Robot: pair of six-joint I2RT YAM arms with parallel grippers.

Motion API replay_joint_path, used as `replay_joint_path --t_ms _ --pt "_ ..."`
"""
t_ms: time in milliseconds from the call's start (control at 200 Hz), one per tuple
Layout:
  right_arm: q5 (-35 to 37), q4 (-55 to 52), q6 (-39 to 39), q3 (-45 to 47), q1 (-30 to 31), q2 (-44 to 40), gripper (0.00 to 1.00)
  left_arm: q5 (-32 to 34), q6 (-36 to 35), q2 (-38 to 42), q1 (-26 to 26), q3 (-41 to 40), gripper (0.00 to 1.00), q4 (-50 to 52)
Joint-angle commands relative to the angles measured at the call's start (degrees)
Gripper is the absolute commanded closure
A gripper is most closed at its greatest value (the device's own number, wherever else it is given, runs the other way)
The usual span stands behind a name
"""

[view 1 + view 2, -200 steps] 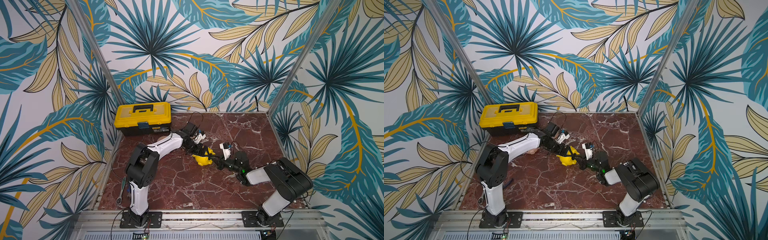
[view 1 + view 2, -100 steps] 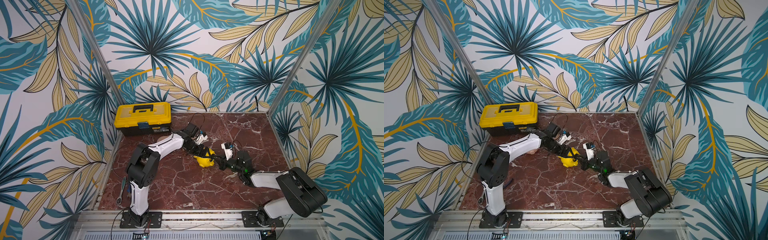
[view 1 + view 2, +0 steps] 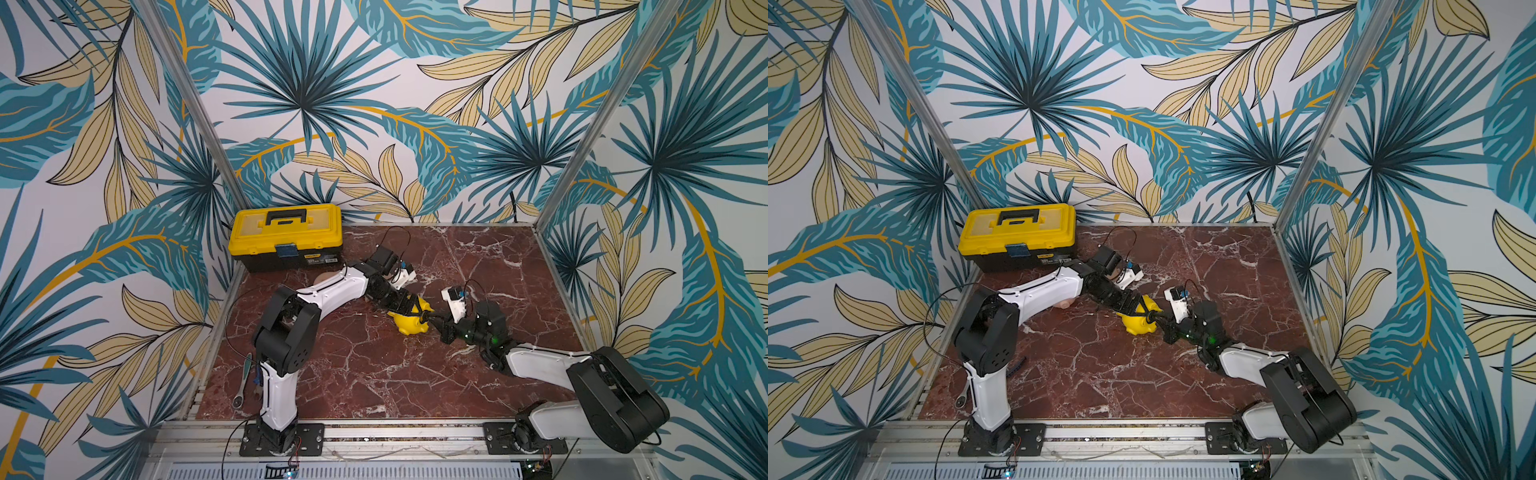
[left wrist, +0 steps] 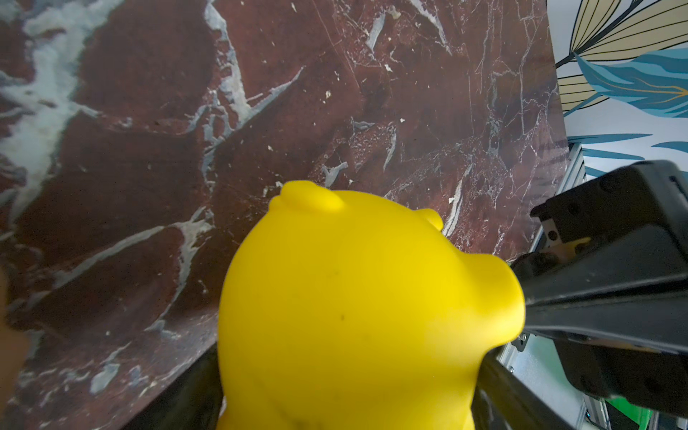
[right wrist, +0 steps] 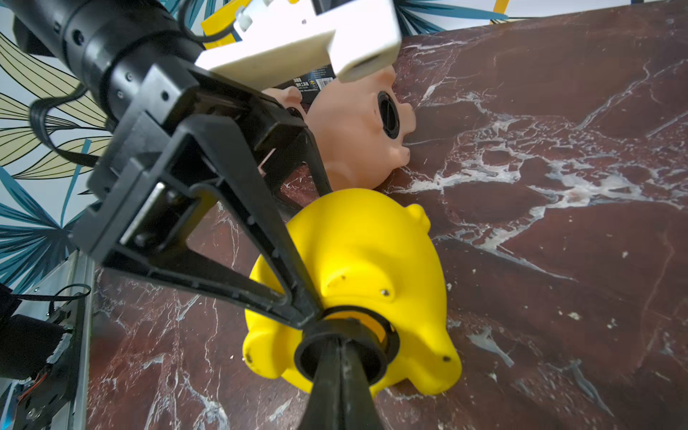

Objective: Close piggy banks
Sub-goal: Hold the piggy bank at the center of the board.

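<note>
Clamps the yellow piggy bank [image 3: 409, 325], on its side, in the left gripper [image 3: 408, 308]. Pinches the black plug [image 5: 303, 353] at its belly hole with the closed right gripper [image 5: 340, 344].

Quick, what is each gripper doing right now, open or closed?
Left gripper: closed on the yellow piggy bank.
Right gripper: closed on the black plug at the bank's hole.

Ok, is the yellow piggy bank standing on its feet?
No: in the right wrist view the yellow piggy bank is tipped on its side, with its feet and belly hole facing the camera.
</note>
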State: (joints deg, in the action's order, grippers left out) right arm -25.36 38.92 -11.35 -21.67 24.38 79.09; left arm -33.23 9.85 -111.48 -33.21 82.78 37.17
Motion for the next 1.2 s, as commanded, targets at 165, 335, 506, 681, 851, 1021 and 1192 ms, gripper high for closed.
replay_joint_path --t_ms 165,335,506,681,851,1021,1192 --pt "-1.44 -3.19 1.69 -1.47 0.12 0.68 1.00 2.42 -0.09 -4.50 -0.99 -2.13 0.09 5.37" --pt "-2.01 -2.64 1.20 -2.49 0.16 2.46 1.00 2.37 -0.13 -4.50 -1.07 -2.27 0.09 5.33" --pt "-1.99 -2.68 1.17 -3.11 0.13 3.70 1.00 2.38 -0.18 -4.54 -1.07 -2.19 0.09 5.37" --pt "-1.86 -2.66 1.22 -3.20 0.08 4.32 1.00 2.31 -0.27 -4.85 -1.06 -2.13 0.09 5.37" --pt "-1.54 -2.75 1.04 -3.46 0.14 4.48 1.00 2.30 -0.31 -4.97 -1.07 -2.17 0.09 5.37" --pt "-1.01 -1.85 0.45 -3.47 0.16 5.29 1.00 2.28 -0.35 -4.81 -1.05 -2.27 0.09 5.37" --pt "-0.77 0.07 -1.25 -3.55 0.14 6.12 1.00 2.21 -0.35 -4.84 -1.09 -2.36 0.09 5.37"
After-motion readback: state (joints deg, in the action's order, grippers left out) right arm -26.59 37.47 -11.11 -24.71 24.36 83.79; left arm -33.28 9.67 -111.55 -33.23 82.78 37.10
